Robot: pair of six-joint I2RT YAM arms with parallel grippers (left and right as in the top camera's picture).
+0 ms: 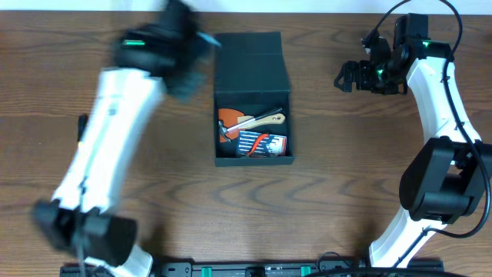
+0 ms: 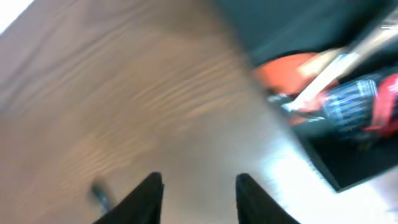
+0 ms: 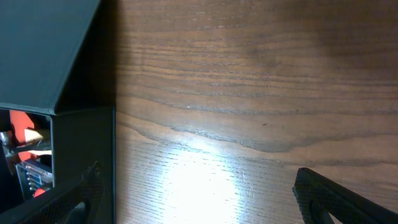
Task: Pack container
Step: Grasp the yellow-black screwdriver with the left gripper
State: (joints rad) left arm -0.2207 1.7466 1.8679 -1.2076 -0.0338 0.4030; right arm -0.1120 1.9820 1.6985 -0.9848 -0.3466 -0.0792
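The dark teal-green square cardboard container (image 1: 254, 162) sits mid-way across the brown wooden table (image 1: 338, 192), its flap lid open on the far side. Inside (toward the near wall) a red-handled hand tool (image 1: 261, 120) lies across a blue-and-white printed packet (image 1: 267, 145).

A brown wood-grain laminate counter (image 1: 330, 200) fills the overhead view, its grain running left to right. A pale patch of glare (image 3: 199, 180) lies on it (sharpest in the right wrist view). A black rail with green fittings (image 1: 254, 269) lines the near edge.
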